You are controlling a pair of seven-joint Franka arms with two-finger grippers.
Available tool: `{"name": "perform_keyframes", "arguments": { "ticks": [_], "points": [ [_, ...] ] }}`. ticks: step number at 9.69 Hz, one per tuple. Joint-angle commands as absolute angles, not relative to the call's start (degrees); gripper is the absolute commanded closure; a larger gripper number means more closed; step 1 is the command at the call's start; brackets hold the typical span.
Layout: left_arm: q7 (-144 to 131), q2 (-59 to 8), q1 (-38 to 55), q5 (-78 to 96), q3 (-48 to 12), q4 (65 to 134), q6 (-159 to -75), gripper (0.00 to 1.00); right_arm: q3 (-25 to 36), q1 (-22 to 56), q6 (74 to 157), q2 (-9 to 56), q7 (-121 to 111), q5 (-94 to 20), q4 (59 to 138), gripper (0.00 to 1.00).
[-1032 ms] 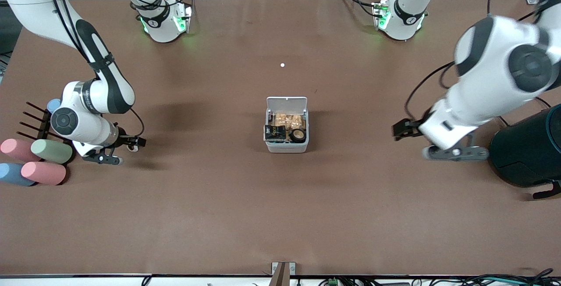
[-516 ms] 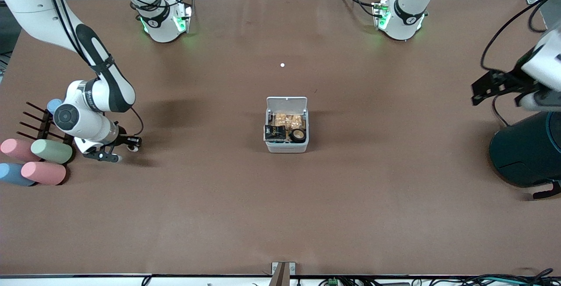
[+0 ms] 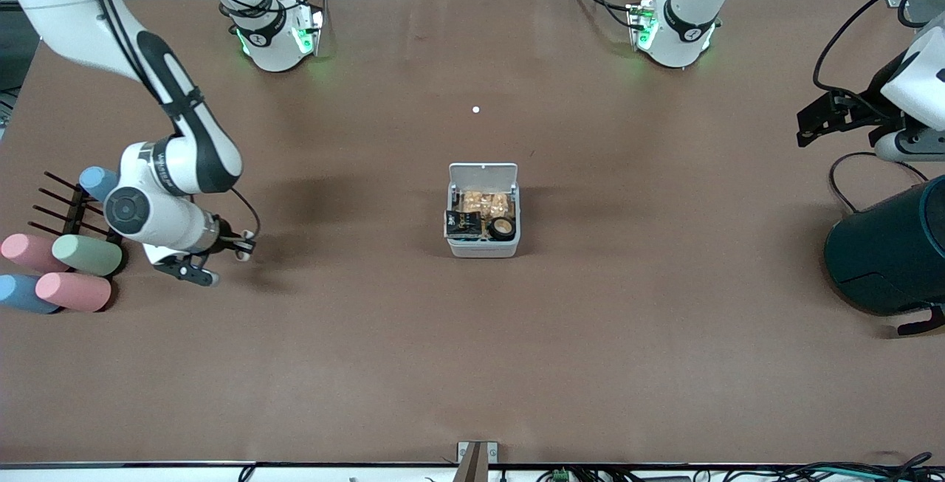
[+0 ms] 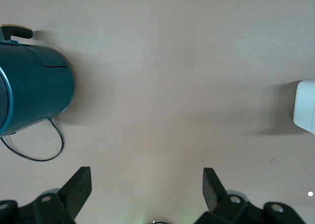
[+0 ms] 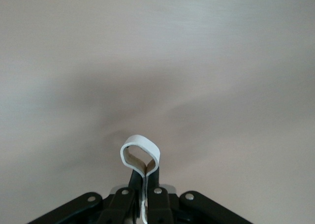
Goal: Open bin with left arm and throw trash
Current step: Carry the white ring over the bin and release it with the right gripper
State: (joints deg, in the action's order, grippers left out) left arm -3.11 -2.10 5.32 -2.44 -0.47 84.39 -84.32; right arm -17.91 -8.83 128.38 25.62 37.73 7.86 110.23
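Note:
The bin (image 3: 483, 249) stands in the middle of the table with its white lid (image 3: 483, 172) raised. Inside lie a black printed packet (image 3: 463, 224), a black ring with beige centre (image 3: 503, 229) and tan crumpled pieces (image 3: 487, 203). My right gripper (image 3: 238, 249) is over the table toward the right arm's end, apart from the bin. It is shut on the white-and-tan ring (image 5: 140, 152), pinched flat between its fingers (image 5: 145, 177). My left gripper (image 3: 816, 122) is open and empty (image 4: 146, 184) over the table beside the dark drum. The bin's corner shows in the left wrist view (image 4: 305, 108).
A large dark teal drum (image 3: 886, 249) with a cable lies at the left arm's end and also shows in the left wrist view (image 4: 34, 96). Several pastel cylinders (image 3: 74, 290) and a black rack (image 3: 66, 205) lie at the right arm's end. A small white dot (image 3: 475, 109) lies near the bases.
My left arm swung away from the table's middle to the drum's end and rose, then stayed about still. My right gripper shifted slightly toward the bin with the ring.

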Motion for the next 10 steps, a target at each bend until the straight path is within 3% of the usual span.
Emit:
{"name": "perform_keyframes", "arguments": {
  "ticks": [1, 3, 5, 7, 10],
  "points": [
    [-3.52, -1.67, 5.71, -1.85, -0.26, 84.55, -84.11, 0.00, -25.80, -4.59, 122.61, 25.13, 58.27, 5.47, 99.46, 1.00],
    [-3.52, -1.67, 5.45, -1.85, -0.26, 84.55, -84.20, 0.00, -26.19, 6.01, 124.00, 28.72, 69.29, -0.84, 91.45, 1.00],
    [-3.43, -1.67, 5.45, -1.85, -0.26, 84.55, -84.20, 0.00, -26.10, 11.75, 127.86, 33.38, 84.46, -2.46, 84.66, 0.99],
    [-3.43, -1.67, 5.28, -1.76, -0.26, 84.55, -84.20, 0.00, -25.93, 15.45, 132.79, 33.75, 96.02, -2.02, 84.81, 0.99],
    [-3.16, -1.67, 5.01, -1.76, -0.26, 84.55, -84.20, 0.00, -25.93, 19.06, 130.27, 35.67, 102.92, -1.93, 85.52, 0.96]
  ]
}}
